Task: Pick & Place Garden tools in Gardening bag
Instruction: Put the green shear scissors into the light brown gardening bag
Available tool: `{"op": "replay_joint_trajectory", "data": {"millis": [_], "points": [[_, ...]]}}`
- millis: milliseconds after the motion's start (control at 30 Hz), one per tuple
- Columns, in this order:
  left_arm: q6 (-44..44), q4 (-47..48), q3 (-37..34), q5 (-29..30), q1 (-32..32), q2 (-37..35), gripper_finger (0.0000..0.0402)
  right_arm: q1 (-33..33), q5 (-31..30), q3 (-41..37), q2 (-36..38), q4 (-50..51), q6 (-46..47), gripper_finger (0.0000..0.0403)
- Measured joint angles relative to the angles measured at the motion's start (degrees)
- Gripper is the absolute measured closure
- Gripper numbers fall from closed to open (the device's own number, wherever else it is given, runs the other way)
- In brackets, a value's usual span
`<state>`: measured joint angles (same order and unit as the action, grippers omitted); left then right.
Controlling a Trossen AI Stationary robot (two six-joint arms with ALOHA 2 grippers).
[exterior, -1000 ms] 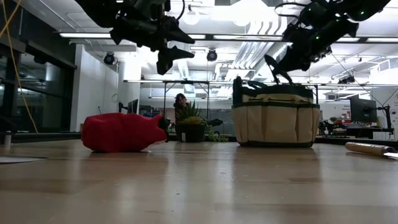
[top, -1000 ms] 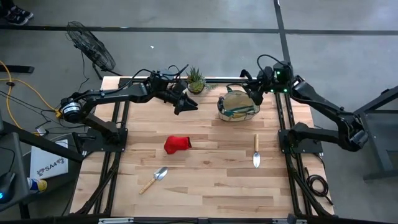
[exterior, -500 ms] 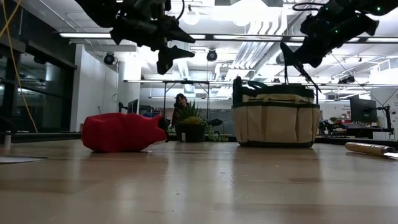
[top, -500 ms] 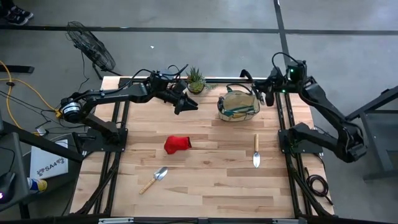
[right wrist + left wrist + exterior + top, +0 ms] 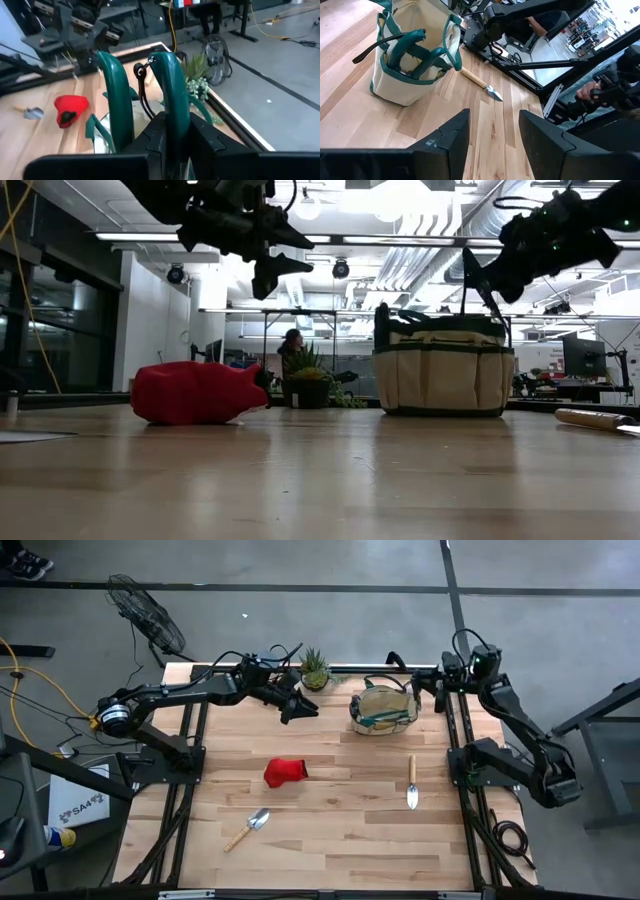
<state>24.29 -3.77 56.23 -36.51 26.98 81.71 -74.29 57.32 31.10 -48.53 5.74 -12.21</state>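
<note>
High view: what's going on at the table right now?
The right gripper is shut on teal-handled pruning shears, held up beside the gardening bag. The left gripper hangs open and empty near the potted plant. A red glove and two trowels lie on the table.

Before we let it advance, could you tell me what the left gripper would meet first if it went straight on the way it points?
Probably the gardening bag: the left gripper points at the table just beside it, with a trowel beyond; depth is unclear.

Beige cloth bag [image 5: 382, 708], pale wooden table [image 5: 340, 830]
</note>
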Motion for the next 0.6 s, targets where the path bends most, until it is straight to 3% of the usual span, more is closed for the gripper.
{"op": "replay_joint_trajectory", "data": {"millis": [167,600], "points": [[0.0,0.0,0.0,-0.1,0.0,0.0,0.0236,-1.3,4.0,-3.7,0.0,-5.6,2.3,0.036],[1.5,0.0,0.0,-0.5,0.0,0.0,0.0236,-0.9,2.7,-5.5,-2.9,-13.4,1.5,0.036]]}}
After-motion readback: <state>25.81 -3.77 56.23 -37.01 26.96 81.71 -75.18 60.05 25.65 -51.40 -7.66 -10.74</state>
